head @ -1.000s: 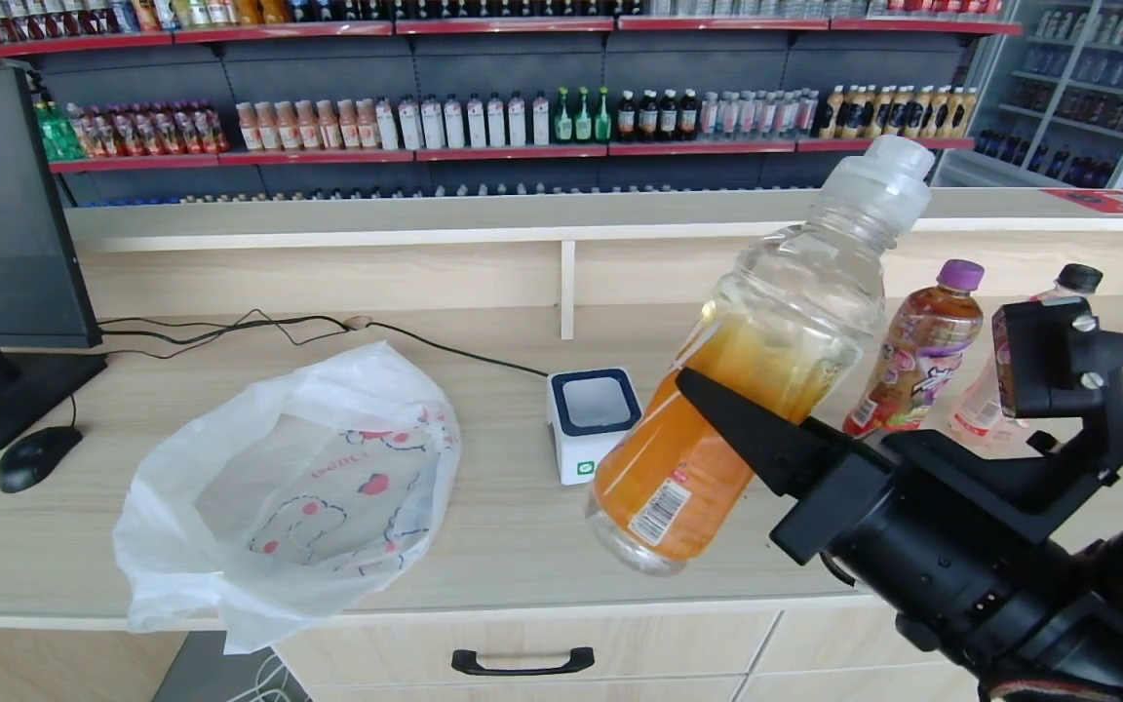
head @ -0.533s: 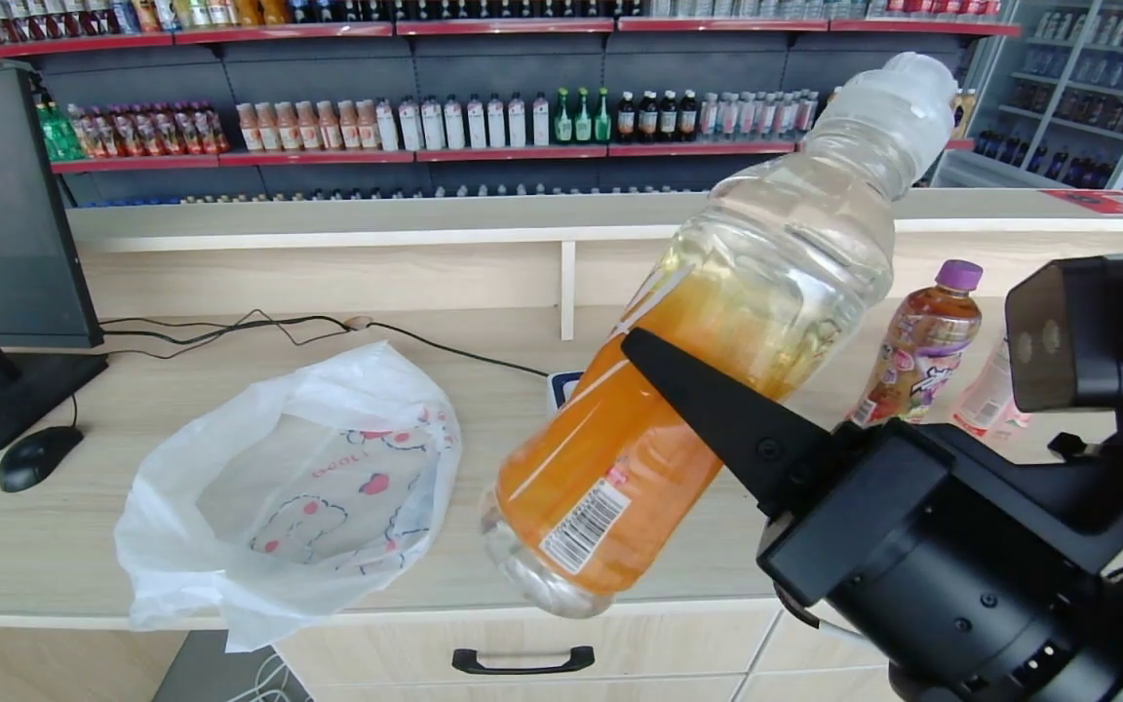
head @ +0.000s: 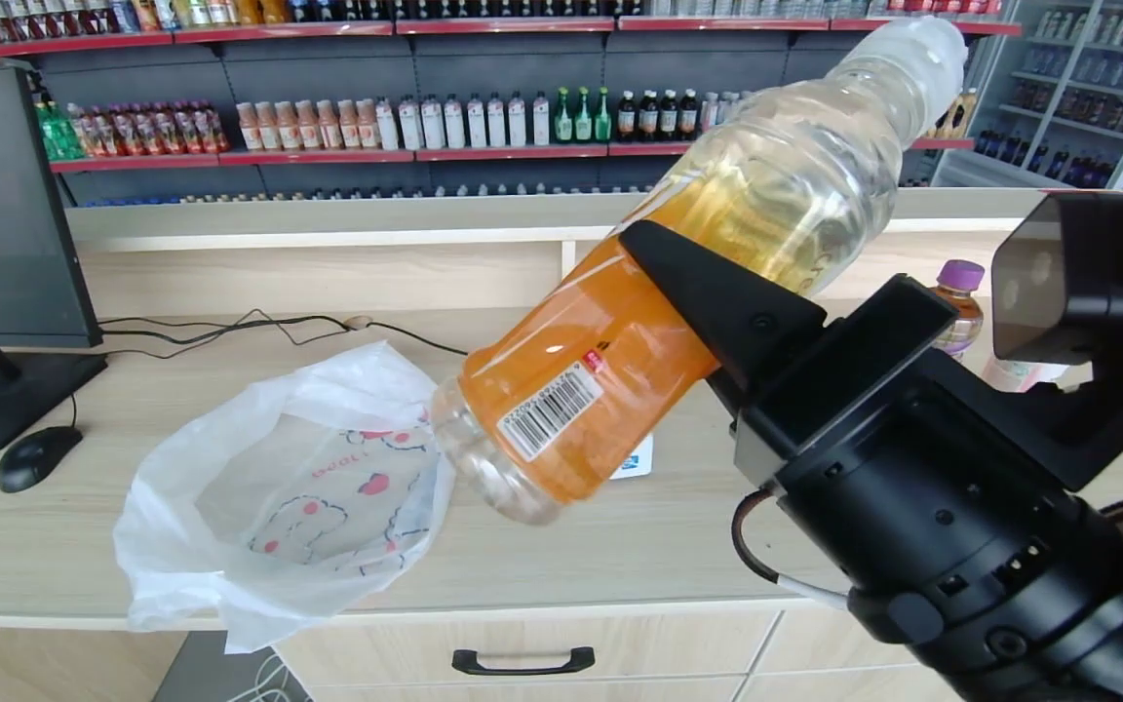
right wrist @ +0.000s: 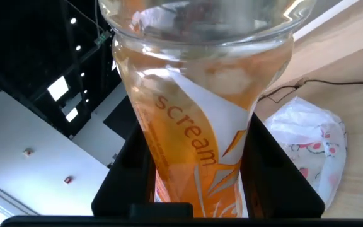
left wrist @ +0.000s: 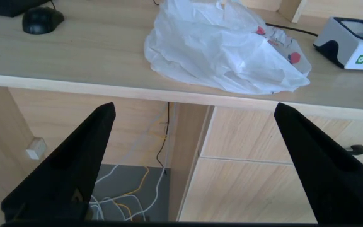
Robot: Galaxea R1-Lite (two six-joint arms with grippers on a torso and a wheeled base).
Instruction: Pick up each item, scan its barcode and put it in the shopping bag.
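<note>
Countertop [head: 542, 546]: shopping bag [head: 279, 497], half-full orange bottle [head: 610, 370]

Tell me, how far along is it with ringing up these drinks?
Early, it seems. Done: nothing visible; the shopping bag lies slack, no bottle showing inside. In hand: the right claw is shut on the orange bottle, held tilted near the scanner, barcode turned upward. Left: bagging it, then the purple-capped bottle and a pale bottle on the counter.

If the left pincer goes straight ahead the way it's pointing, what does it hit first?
Probably the cabinet front under the counter edge, just below the shopping bag; depth is hard to judge.
</note>
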